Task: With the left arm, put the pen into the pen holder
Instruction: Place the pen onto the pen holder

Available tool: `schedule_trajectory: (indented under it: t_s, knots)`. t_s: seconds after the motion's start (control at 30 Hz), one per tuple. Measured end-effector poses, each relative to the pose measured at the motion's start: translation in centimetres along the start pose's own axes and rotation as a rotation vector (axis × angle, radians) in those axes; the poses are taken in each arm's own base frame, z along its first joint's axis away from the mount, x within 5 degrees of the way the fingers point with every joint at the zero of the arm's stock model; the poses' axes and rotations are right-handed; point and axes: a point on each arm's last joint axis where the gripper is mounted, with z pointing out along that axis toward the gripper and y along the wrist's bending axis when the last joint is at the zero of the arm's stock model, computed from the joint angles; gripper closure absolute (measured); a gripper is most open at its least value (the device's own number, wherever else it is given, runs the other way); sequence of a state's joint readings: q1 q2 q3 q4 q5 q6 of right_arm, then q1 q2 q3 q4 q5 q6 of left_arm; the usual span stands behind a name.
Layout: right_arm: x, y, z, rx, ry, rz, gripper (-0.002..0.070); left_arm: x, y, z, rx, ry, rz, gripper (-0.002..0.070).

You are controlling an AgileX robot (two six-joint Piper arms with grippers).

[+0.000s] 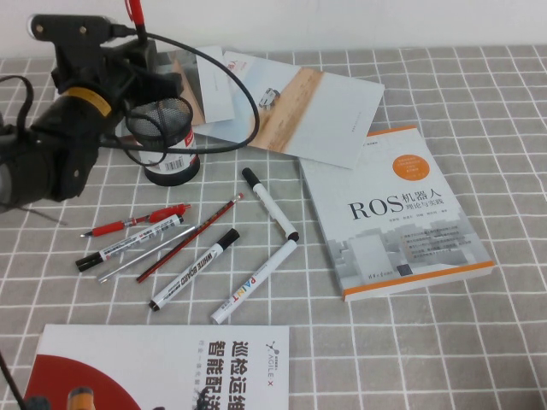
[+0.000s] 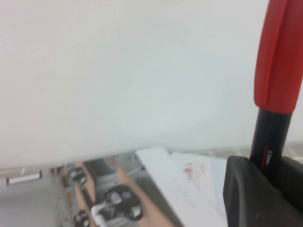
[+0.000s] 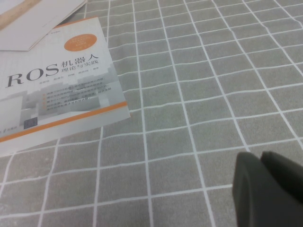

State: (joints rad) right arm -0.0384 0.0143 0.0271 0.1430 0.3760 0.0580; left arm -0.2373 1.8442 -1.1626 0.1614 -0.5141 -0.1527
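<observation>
Left gripper [image 2: 265, 189] clamped on pen [image 2: 277, 71], above holder [image 1: 167, 137]. Centre the barrel over the rim, lower straight, then release (right gripper [image 3: 267, 189] parked over table, looks closed).

Grey checked tablecloth [image 1: 479, 102] is carrying pen holder [image 1: 169, 137] far left, loose markers [image 1: 192, 248] mid, ROS book [image 1: 393, 213] right, booklet [image 1: 162, 367] near.

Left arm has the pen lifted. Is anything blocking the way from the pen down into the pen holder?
Nothing visible does. The left gripper holds the pen upright above the pen holder, whose mouth is partly hidden behind the left arm and its cable. The right gripper hovers over bare tablecloth, away from it.
</observation>
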Motion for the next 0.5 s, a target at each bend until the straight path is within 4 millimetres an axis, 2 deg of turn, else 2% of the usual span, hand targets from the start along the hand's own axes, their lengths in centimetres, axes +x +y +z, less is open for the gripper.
schedule_trajectory:
  t_s: [0.17,0.5]
  knots:
    - [0.0,0.0,0.0,0.0,0.0,0.0,0.0691,1.5,0.4,1.1,-0.012,0.057,-0.002,0.0616]
    - [0.0,0.0,0.0,0.0,0.0,0.0,0.0691,3.9,0.6,1.9,-0.016,0.12,-0.007,0.0616]
